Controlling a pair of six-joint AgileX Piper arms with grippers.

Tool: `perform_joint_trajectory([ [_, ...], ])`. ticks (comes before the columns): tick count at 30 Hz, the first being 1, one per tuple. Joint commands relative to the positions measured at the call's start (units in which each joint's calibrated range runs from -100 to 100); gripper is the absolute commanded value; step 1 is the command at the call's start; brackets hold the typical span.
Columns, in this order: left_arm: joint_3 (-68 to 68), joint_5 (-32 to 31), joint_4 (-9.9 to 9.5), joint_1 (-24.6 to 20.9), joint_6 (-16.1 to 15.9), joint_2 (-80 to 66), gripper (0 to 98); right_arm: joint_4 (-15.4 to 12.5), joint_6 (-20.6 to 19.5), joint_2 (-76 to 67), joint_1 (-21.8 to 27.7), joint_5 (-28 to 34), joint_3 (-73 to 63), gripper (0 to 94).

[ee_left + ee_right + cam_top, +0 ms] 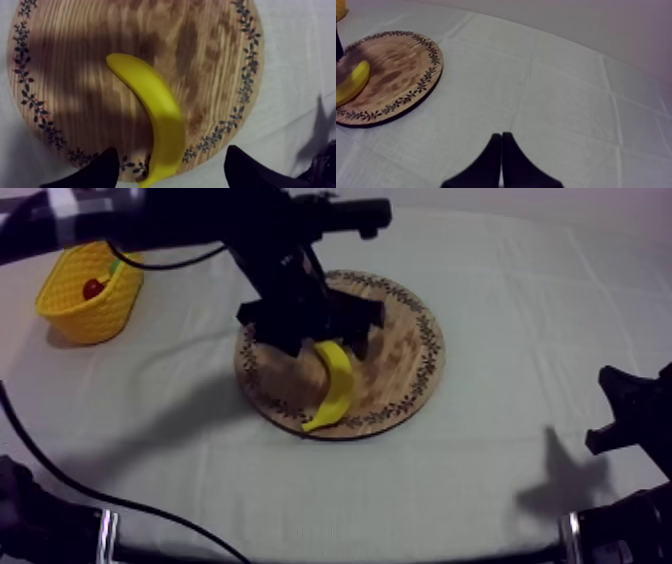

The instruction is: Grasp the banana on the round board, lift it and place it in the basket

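Note:
The yellow banana [335,383] lies curved on the round wooden board [400,358], one end reaching the board's near rim. My left arm comes in from the upper left, and its gripper [318,328] hangs over the banana's far end. In the left wrist view the two black fingers [95,172] stand wide apart on either side of the banana [155,115], open and not touching it, above the board [200,50]. The yellow basket [75,313] stands at the far left. My right gripper [501,160] is shut into a narrow wedge over bare cloth.
A small red fruit [93,288] lies in the basket beside something green. The right arm [625,413] rests low at the right edge. From the right wrist, the board [401,65] and banana [351,82] lie off to the side, with open cloth between.

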Motion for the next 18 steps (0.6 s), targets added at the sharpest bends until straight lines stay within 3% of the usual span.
perform_joint_trajectory([
  [1, -0.29, -0.22, 0.43, -0.15, -0.4, 2.99, 77.4, 0.01, 0.02, 0.0, -0.01, 0.01, -0.03, 0.3],
  [8, -2.65, -0.76, 1.83, -0.45, -1.46, 9.61, 74.3, 0.01, 0.02, 0.0, -0.01, 0.01, -0.03, 0.3],
  [18, -3.44, -0.82, 2.77, -0.39, -1.77, 13.79, 59.1, 0.01, 0.02, 0.0, -0.01, 0.01, -0.03, 0.3],
])
